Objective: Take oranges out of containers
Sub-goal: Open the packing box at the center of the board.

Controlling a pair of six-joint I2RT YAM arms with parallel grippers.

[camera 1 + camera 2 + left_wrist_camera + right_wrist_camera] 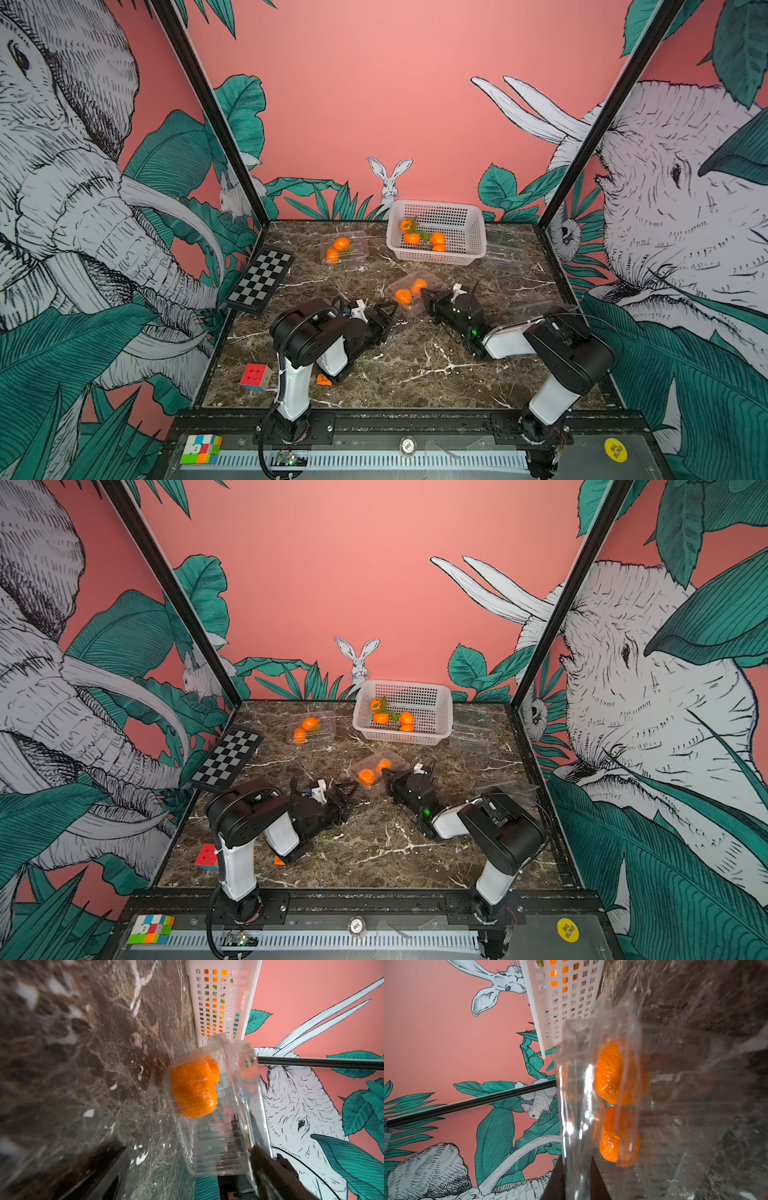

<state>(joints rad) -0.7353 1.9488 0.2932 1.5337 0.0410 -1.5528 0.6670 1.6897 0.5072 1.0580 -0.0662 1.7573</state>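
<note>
In the middle of the worktop (415,374), you've got the middle box (432,280) with two oranges (403,296) inside it, side by side. Your right tool (424,292) is clenched on a clear plastic edge at the box's right end. In the right wrist view that plastic runs up between the dark fingers (554,1184), and both oranges show blurry behind it. Can't tell if the pinched bit is lid or wall.

Your left tool (388,309) is released, jaws wide, down low at the box's near left corner. In the left wrist view the box's end sits between the fingers (270,1169). One finger looks right against the plastic and the other is apart from it, so nothing's pinched there.

Further back and to the left, the far box (359,249) holds two more oranges (341,243), well apart from both tools. Just right of it, the white basket (457,224) stands near the back wall with four oranges (412,238) and some green leaves in it. Right of the basket lies a clear box (505,249), and the last box (536,307) is beside your right arm.

A chessboard (261,280) lies along the left edge. A cube (254,377) and a small orange block (323,380) sit by the left arm's base.
</note>
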